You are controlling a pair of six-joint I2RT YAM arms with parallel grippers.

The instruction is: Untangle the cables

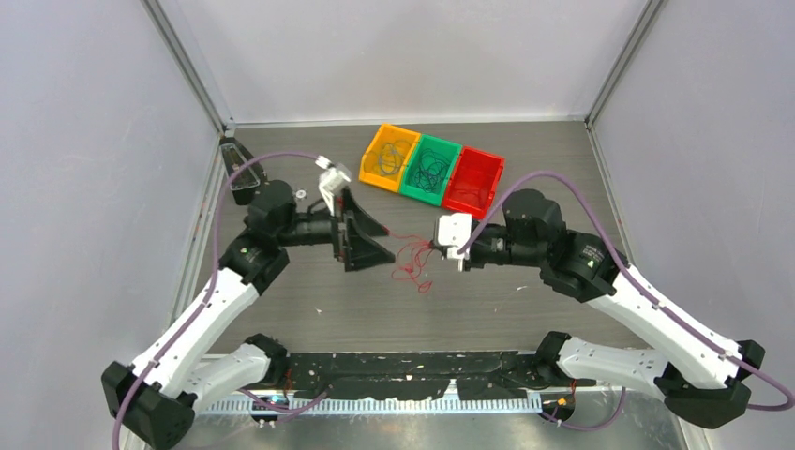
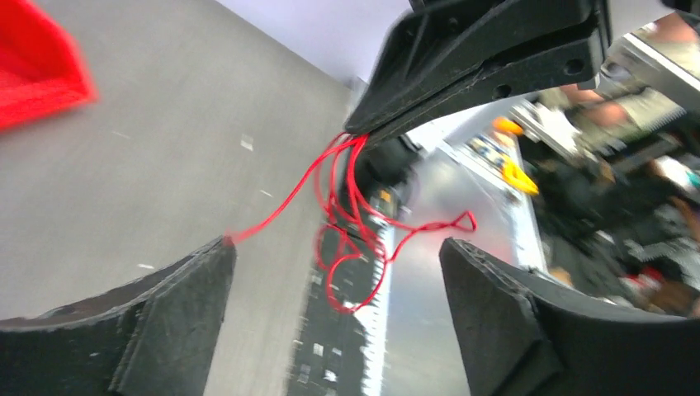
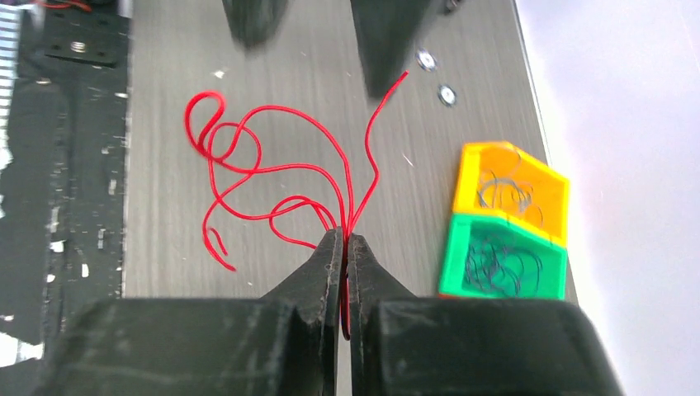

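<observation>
The tabletop [image 1: 525,309] carries a row of three bins at its far side: orange [image 1: 389,157], green [image 1: 431,169] and red [image 1: 473,181]. Dark cables [image 3: 503,268] are seen coiled in the orange and green ones. The left gripper [image 2: 334,247] is held wide open. The right gripper [image 3: 345,239] is clamped on a red cable [image 3: 348,219], whose curls trail between the two grippers. One end seems to touch a left finger, though the view is blurred.

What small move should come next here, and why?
Probably the right tool should lift a little and start toward the red bin. It is shut on the red cable, the left tool is open and grips nothing, and no other cable crosses the red loops.
</observation>
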